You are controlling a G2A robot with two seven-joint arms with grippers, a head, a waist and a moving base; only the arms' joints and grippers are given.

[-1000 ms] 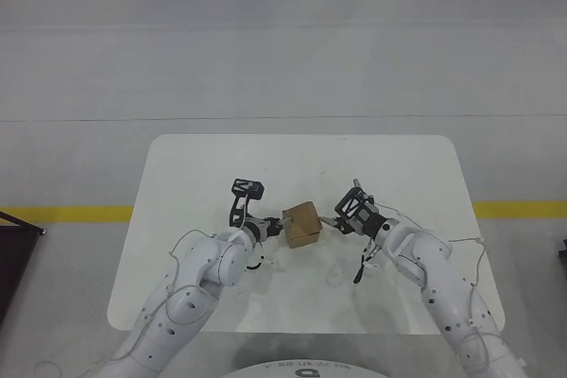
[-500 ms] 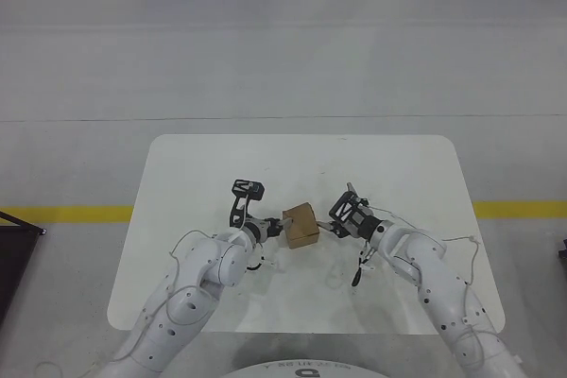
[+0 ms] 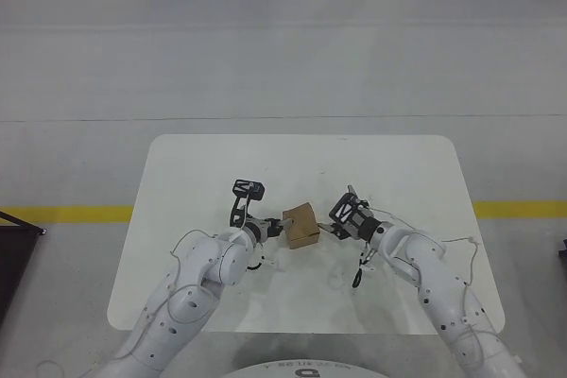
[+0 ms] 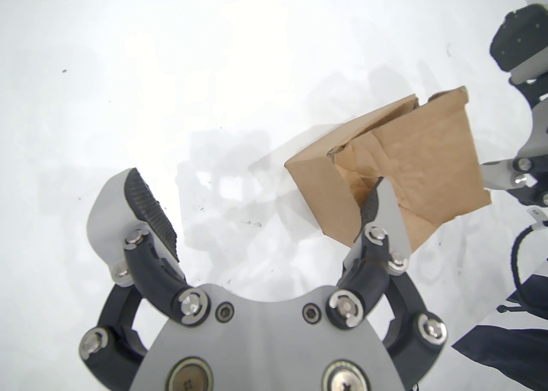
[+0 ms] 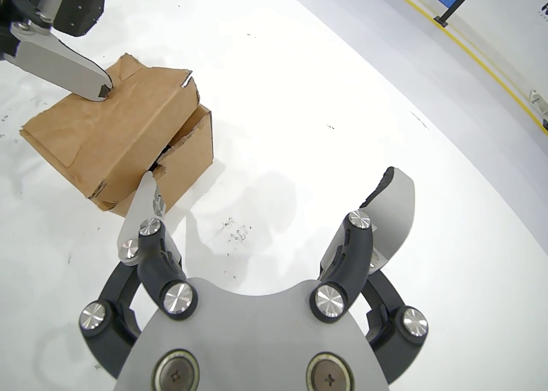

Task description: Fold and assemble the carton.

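Carton [image 3: 300,225] stands mid-desk [image 3: 397,170] between two tools, both spread wide and holding nothing. The left tool [image 4: 257,183] rests one fingertip on the carton's top, on its own side. The right tool [image 5: 269,176] sets one fingertip [image 5: 147,183] against the gaping side flap [image 5: 184,161]. That flap faces the right arm, which looks better placed to press it shut while the left steadies the carton.
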